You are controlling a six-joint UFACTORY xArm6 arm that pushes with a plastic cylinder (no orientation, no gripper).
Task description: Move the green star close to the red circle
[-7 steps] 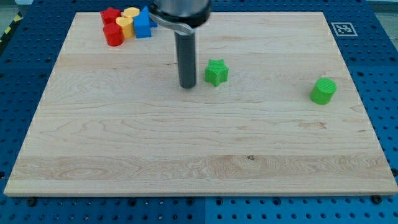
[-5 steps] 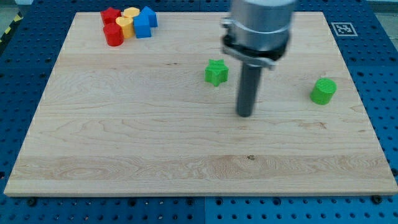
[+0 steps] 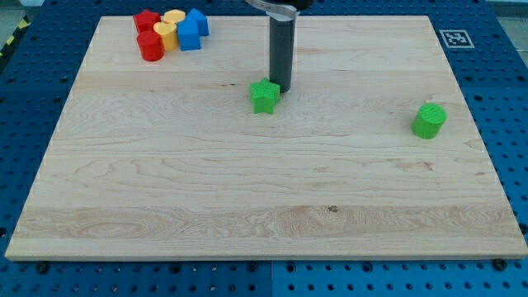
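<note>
The green star [image 3: 264, 96] lies on the wooden board [image 3: 247, 190] a little above its middle. My tip [image 3: 281, 88] touches the star's upper right side. The red circle [image 3: 150, 47], a red cylinder, stands at the view's top left in a cluster of blocks, well to the left of the star.
The cluster at the top left also holds a second red block [image 3: 146, 21], two yellow blocks [image 3: 168, 33] and two blue blocks [image 3: 190, 31]. A green cylinder [image 3: 429, 120] stands at the view's right. A marker tag [image 3: 453, 38] sits at the board's top right corner.
My tip swung from the star's left round to its lower right, then to its upper right. The green star has slid a little to the left.
</note>
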